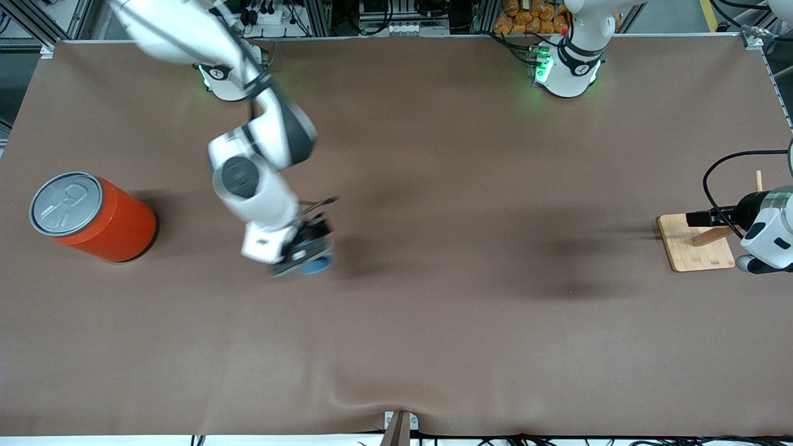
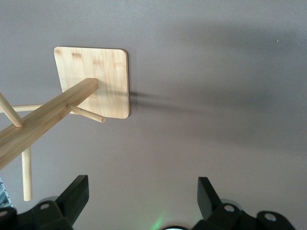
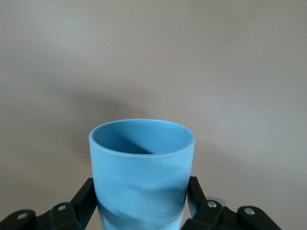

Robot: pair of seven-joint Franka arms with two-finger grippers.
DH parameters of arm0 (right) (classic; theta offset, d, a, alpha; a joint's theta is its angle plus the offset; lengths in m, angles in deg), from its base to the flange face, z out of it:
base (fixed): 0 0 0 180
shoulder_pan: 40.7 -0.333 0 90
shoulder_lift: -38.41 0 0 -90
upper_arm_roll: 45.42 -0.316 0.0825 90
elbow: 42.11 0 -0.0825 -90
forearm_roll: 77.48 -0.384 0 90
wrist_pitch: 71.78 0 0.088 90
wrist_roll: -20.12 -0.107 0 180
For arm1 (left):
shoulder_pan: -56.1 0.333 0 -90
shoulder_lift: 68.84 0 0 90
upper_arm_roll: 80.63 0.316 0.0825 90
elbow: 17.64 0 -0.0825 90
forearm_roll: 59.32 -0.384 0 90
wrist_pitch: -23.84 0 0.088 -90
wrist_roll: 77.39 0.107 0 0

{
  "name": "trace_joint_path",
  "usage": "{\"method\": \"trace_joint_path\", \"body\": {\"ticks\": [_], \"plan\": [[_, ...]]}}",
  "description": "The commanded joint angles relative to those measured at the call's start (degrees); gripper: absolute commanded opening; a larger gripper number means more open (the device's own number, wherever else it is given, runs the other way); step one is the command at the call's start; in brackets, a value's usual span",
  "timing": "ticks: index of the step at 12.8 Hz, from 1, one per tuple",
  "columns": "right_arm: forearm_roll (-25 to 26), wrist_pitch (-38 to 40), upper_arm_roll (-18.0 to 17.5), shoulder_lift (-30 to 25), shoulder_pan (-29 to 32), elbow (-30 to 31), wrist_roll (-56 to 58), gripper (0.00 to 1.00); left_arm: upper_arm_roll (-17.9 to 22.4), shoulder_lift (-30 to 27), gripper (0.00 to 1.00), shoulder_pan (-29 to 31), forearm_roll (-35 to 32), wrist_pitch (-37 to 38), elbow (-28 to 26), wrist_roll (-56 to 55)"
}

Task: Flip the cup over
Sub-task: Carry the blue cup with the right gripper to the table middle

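Right gripper pinches the cup by its lower wall, one finger on each side, over the middle of the counter toward the right arm's end; the rim faces away from my wrist. Left gripper waits spread over the wooden rack at the left arm's end. Risk: the matte tapered wall may slide out of the pinch during rotation, or the rim may strike the counter if I turn too low. The orange can stands well apart.
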State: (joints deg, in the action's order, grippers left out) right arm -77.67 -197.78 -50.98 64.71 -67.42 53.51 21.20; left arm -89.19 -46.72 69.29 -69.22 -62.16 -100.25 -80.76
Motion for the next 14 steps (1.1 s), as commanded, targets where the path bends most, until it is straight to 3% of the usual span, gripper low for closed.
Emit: {"method": "trace_joint_path", "body": {"ticks": [1, 4, 14], "plan": [[-0.6, 1.1, 0.65, 1.83, -5.6, -3.68, 4.2, 0.0, -0.14, -0.58, 1.0, 0.17, -0.74, 0.48, 0.17, -0.59], [-0.33, 0.84, 0.65, 1.83, -9.05, -3.78, 4.11, 0.0, -0.31, -0.58, 1.0, -0.09, -0.66, -0.66, 0.17, -1.81], [1.16, 0.75, 0.73, 1.83, -10.81, -3.78, 3.76, 0.0, -0.67, -0.58, 1.0, -0.09, 0.05, -1.98, 0.08, -3.05]]}}
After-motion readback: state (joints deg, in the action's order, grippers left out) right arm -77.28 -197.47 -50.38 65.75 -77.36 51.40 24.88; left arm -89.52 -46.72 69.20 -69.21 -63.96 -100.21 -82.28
